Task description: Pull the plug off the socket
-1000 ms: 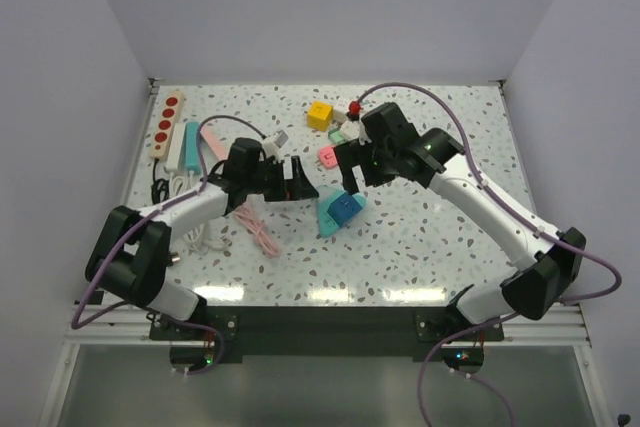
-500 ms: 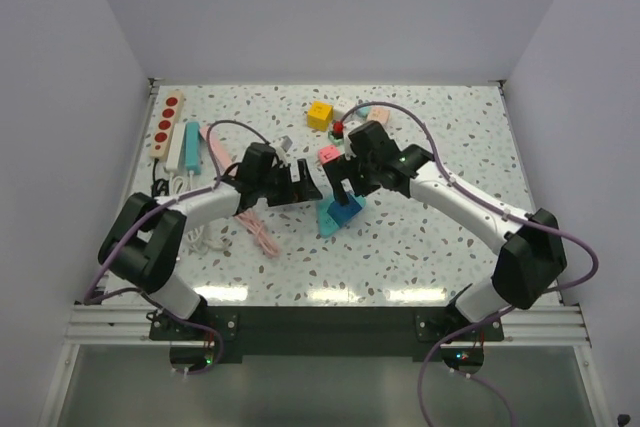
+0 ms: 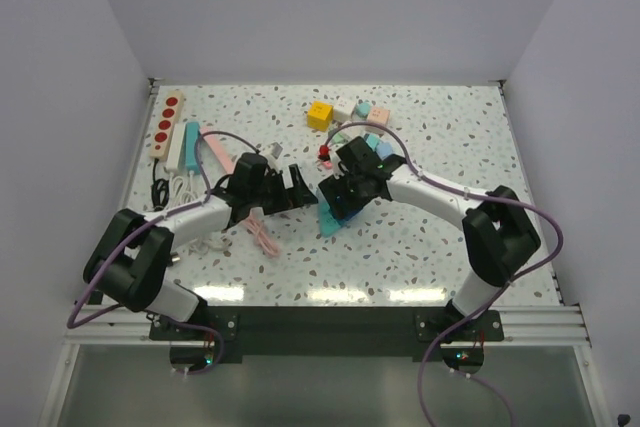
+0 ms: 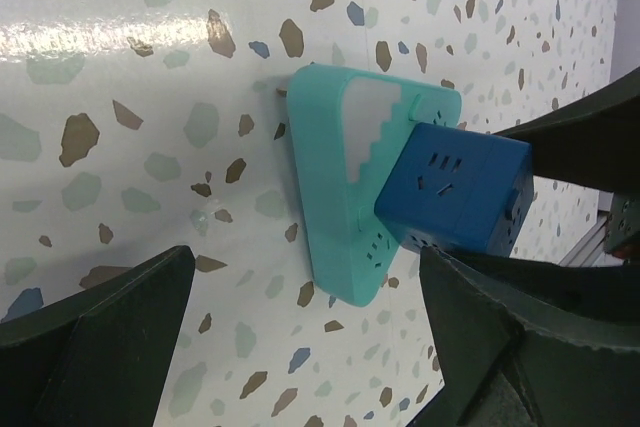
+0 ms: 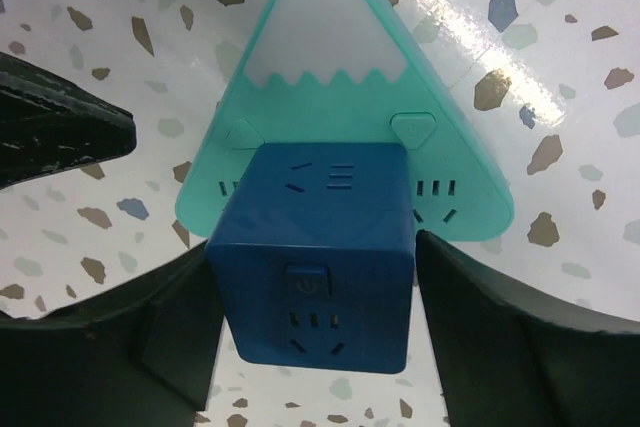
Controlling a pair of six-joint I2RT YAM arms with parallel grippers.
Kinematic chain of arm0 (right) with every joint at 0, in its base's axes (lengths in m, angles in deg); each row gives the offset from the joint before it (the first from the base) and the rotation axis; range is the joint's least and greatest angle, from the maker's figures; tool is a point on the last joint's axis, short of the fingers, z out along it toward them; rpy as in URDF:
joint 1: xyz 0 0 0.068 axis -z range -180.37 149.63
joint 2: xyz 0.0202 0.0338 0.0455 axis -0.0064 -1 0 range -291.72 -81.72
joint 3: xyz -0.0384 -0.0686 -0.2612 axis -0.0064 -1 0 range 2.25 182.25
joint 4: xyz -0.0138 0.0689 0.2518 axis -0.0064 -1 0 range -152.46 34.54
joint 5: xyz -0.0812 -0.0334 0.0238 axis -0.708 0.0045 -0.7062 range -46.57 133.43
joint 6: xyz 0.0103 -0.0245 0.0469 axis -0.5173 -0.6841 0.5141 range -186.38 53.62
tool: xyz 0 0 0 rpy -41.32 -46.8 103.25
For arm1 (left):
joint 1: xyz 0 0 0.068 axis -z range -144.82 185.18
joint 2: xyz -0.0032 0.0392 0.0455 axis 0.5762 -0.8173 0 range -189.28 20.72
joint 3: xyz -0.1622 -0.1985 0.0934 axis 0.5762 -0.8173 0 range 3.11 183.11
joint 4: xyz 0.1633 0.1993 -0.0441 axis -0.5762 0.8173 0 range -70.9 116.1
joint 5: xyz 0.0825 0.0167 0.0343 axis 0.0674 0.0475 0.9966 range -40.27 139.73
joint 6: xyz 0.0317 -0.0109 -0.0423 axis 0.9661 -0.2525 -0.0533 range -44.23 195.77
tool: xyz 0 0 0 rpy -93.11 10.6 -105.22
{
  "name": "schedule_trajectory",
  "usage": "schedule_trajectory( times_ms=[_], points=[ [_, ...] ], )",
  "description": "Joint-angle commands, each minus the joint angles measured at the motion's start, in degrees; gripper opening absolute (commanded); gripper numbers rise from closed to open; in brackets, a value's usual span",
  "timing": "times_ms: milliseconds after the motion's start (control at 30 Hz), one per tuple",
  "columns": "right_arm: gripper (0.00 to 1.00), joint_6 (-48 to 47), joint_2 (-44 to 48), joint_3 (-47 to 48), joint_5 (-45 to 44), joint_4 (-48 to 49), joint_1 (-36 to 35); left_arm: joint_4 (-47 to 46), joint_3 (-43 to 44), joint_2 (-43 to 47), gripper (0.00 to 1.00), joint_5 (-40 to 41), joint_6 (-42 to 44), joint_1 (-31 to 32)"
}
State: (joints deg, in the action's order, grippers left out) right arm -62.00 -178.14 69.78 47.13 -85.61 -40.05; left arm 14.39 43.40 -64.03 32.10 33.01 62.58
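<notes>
On the table [image 3: 420, 247] the teal socket [image 5: 340, 57] lies flat w/ the blue plug [image 5: 315, 257] sticking up from it, right pincer [image 3: 340, 195] straddling plug's sides, grip can't tell; left pincer [image 3: 300, 187] released, just left of socket.

Power symbol on the button [image 5: 308, 284] of the blue cube plug [image 5: 320, 217], no words or numbers legible

Top external: overhead from behind, whole table [image 3: 420, 237] seen.
Wrist views: close, facing teal socket [image 4: 335, 207].
Shared: that socket.
</notes>
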Motion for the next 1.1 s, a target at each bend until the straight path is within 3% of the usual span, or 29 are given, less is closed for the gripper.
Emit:
schedule_trajectory(
  times_ms=[0,67,133,200,267,500,700,1000,1067],
  points=[
    [0.68,0.8,-1.4,0.8,2.4,1.4,0.1,-5.2,-1.0,1.0,1.0,-1.3,-1.7,-0.1],
    [0.55,1.1,-2.2,1.4,5.5,0.8,0.1,-7.2,-1.7,0.4,1.0,-3.4,-1.7,0.0],
    [0.21,1.4,-3.8,3.0,7.6,-0.7,0.2,-8.5,-1.7,-1.1,1.0,-6.3,-0.8,0.0],
    [0.0,1.2,-4.8,5.8,9.2,-4.0,0.5,-8.8,-1.4,-2.9,1.0,-8.2,-0.1,0.1],
    [0.0,0.8,-4.7,7.8,12.2,-5.8,0.7,-9.4,-1.1,-3.9,1.0,-11.6,1.6,0.2],
    [0.0,1.2,-0.6,13.5,14.6,-9.1,2.1,-6.5,-0.4,-3.5,1.0,-10.2,5.1,0.5],
    [0.0,3.9,1.6,12.1,14.0,-6.8,2.1,-13.1,0.4,-6.6,0.94,-17.7,1.8,1.7],
    [0.0,4.8,4.8,9.5,14.6,-3.2,2.1,-20.8,-0.8,-9.4,0.59,-24.6,-2.5,2.8],
    [0.0,4.7,4.8,9.2,14.9,-3.5,2.1,-22.2,-1.0,-9.9,0.43,-25.2,-3.5,2.8]
  ],
)
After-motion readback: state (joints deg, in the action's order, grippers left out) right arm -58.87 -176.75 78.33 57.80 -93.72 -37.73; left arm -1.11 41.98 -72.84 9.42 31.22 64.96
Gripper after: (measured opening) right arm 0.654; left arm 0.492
